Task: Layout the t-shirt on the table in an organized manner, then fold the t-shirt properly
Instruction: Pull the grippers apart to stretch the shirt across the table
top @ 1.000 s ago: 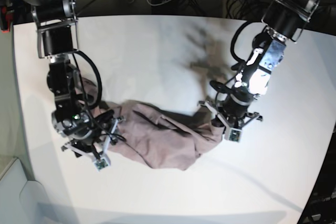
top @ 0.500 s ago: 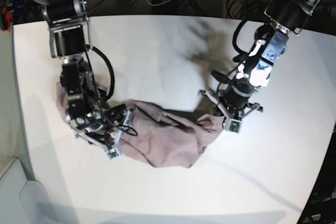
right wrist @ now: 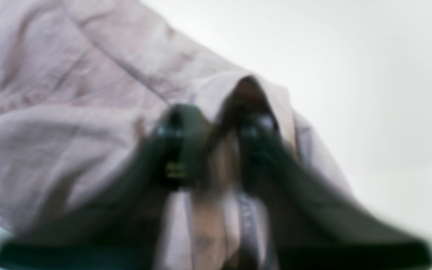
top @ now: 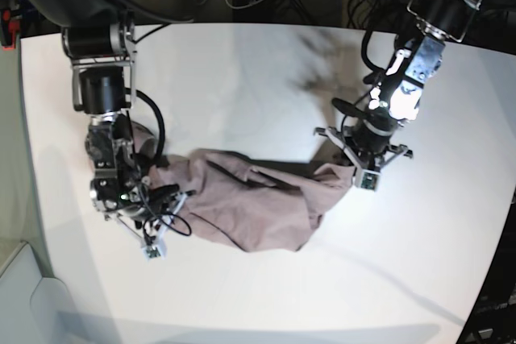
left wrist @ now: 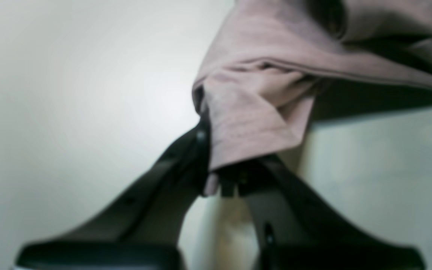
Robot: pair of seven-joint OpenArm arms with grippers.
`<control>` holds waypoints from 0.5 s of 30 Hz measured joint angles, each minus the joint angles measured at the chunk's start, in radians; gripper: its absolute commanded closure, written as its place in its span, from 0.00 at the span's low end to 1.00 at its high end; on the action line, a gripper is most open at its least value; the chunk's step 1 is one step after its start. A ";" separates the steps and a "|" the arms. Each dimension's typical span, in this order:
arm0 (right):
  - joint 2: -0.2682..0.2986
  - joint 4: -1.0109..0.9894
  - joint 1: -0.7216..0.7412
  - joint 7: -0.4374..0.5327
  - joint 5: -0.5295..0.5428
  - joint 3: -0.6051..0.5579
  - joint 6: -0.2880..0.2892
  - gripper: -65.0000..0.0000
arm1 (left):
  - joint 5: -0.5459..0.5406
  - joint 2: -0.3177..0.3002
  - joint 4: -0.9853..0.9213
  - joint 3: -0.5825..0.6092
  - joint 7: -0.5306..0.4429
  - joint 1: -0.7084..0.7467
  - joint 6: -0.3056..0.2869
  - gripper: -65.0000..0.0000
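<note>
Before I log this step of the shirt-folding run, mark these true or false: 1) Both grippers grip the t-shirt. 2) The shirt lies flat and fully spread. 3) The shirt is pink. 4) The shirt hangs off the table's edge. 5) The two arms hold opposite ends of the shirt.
1) False: the left gripper is shut on a hem of the t-shirt, and the right gripper is still closing on a fold of it.
2) False: it is bunched and creased between the arms.
3) True: dusty pink.
4) False: it lies well inside the white table.
5) False: in the base view, one arm is at each end, but only the left one holds the shirt.
</note>
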 measured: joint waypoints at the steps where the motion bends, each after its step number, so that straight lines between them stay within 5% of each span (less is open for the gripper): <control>1: 0.001 0.000 0.003 -0.002 0.002 -0.001 0.000 1.00 | 0.026 0.000 0.002 -0.004 -0.001 0.004 0.000 0.99; 10: 0.077 0.161 0.066 -0.059 0.006 0.007 0.000 1.00 | 0.158 0.005 0.124 -0.157 0.006 0.122 -0.009 0.99; 15: 0.091 0.146 0.154 -0.054 0.003 0.114 0.000 1.00 | 0.195 0.002 0.215 -0.282 0.006 0.135 -0.012 0.99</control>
